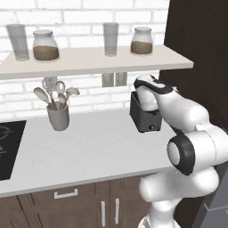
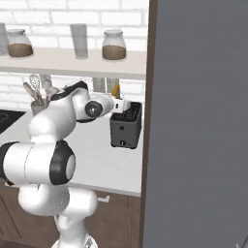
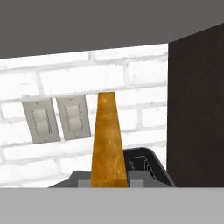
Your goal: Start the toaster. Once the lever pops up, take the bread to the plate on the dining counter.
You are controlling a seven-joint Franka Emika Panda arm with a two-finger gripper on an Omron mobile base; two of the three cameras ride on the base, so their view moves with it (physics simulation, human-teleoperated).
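With the fingers clamped on the bread (image 3: 108, 140) at frame centre, above the toaster (image 2: 126, 127), it could snag on the shelf (image 2: 72, 62) overhead.

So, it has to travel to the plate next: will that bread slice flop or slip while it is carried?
The bread stands straight on edge between the jaws above the toaster, so it is probably stiff. It looks thin and likely light. Its browned face looks rough, so slipping seems unlikely, though a hard squeeze might crumble it.
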